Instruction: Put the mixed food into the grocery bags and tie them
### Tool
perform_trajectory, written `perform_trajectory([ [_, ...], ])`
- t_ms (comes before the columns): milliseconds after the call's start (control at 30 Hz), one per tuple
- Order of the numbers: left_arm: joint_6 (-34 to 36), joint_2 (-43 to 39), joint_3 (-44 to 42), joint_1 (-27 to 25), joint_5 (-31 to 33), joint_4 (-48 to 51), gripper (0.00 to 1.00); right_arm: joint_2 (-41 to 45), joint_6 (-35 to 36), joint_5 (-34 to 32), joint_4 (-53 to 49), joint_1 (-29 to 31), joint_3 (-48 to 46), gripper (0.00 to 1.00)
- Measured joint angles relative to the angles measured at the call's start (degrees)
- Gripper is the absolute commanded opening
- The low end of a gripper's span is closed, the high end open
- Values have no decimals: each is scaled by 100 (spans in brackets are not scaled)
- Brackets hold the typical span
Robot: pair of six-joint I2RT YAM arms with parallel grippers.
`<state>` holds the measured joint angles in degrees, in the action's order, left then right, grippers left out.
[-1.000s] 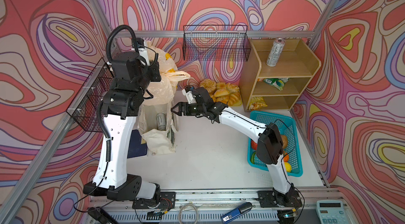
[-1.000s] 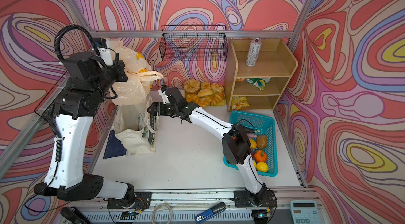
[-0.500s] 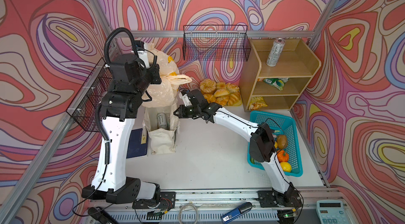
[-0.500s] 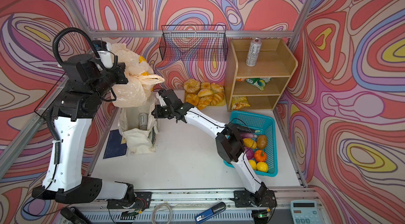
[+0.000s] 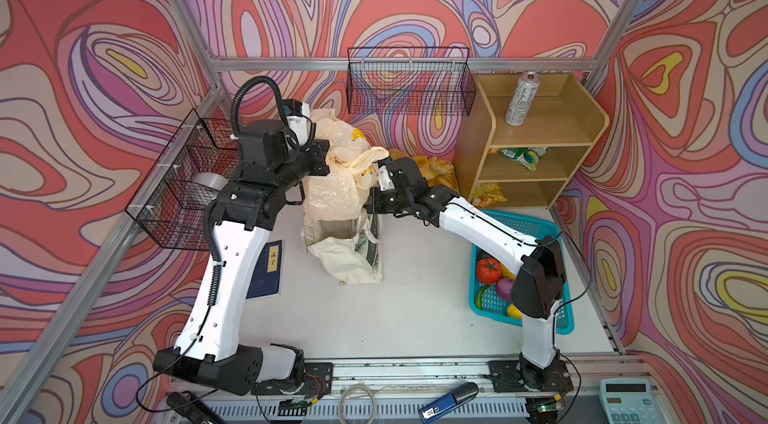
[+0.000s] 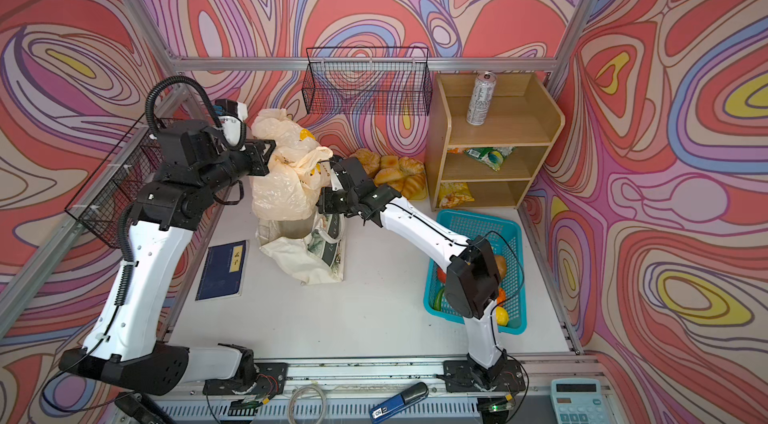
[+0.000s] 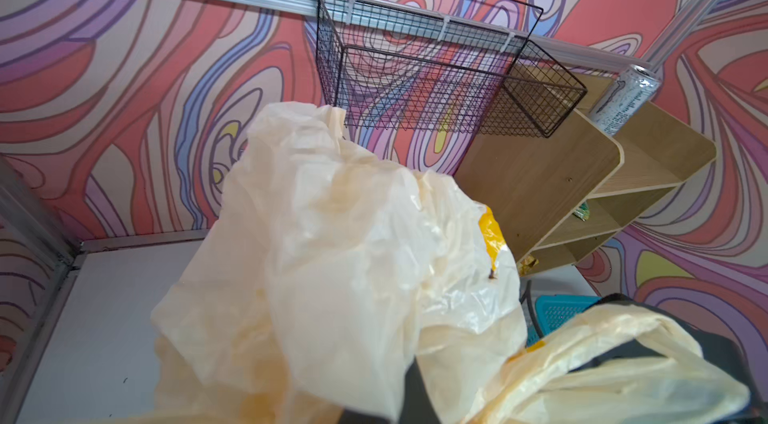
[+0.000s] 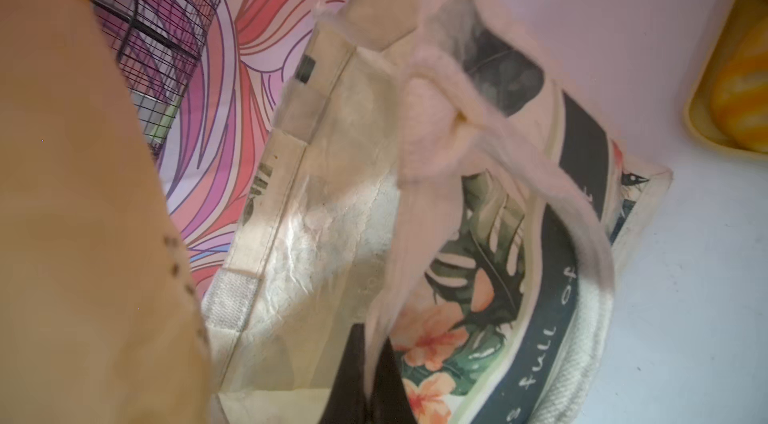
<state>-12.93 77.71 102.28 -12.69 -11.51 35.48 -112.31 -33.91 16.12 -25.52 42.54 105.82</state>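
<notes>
One plastic bag [image 5: 332, 193], pinched by left gripper [image 5: 327, 161]

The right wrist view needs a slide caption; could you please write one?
Right tool shut on the pale rim of the floral-print cloth tote.

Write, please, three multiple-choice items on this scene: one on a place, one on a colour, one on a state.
1. Where does the drink can stand?
A top shelf
B wire basket
C table

2. What colour is the plastic mesh basket?
A red
B teal
C black

3. The banana-print plastic bag is:
A flat on the table
B inside the wire basket
C held up

1 A: it stands on the wooden shelf unit's top shelf.
2 B: its rim is teal.
3 C: the shut left gripper holds its top raised.
</notes>
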Motion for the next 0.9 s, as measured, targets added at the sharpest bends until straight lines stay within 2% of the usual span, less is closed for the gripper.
perform_trajectory([
  [333, 442, 275, -826, -831, 813, 87, 0, 752, -63, -98, 413, -306, -1259, 0],
  [633, 1117, 2052, -920, -1637, 1657, 555, 0, 1152, -111, -343, 444, -448, -1908, 0],
  [900, 1154, 2841, -1438, -1696, 1869, 629, 0, 1322, -111, -481, 409, -496, -2079, 0],
])
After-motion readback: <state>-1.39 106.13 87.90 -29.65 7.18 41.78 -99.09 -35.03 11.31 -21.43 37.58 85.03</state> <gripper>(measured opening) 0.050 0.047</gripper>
